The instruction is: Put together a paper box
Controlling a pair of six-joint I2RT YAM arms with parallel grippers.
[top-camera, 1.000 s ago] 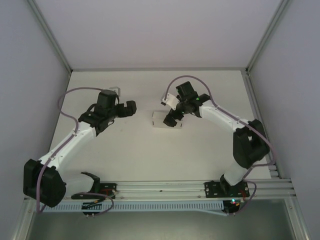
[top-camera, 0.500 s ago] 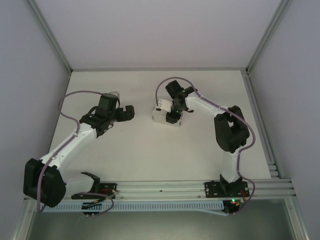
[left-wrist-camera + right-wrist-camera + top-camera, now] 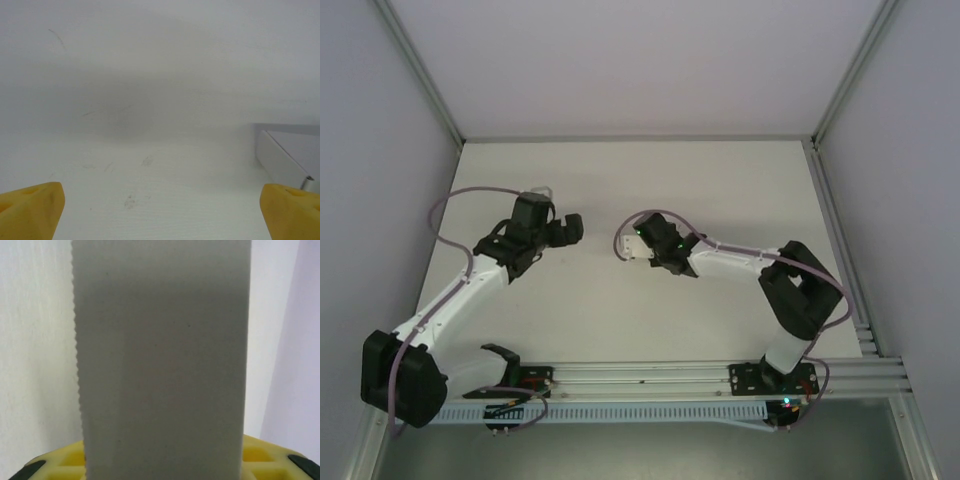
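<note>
The paper box (image 3: 630,248) is a small white-grey card piece in the middle of the table, held at the tip of my right gripper (image 3: 646,247). In the right wrist view its grey card face (image 3: 160,355) stands upright between the yellow fingers (image 3: 55,462), with a serrated left edge, and hides the gap between them. My left gripper (image 3: 569,229) hangs to the left of the box, apart from it. Its yellow fingertips (image 3: 30,207) stand wide apart, so the left gripper (image 3: 160,212) is open over bare table.
The white table (image 3: 620,320) is walled on the left, back and right. An aluminium rail (image 3: 650,373) runs along the near edge by the arm bases. A corner of the paper box shows at the right of the left wrist view.
My right gripper has closed on the paper box and come slightly nearer. The right arm has folded lower. The left gripper shifted a little, still open.
</note>
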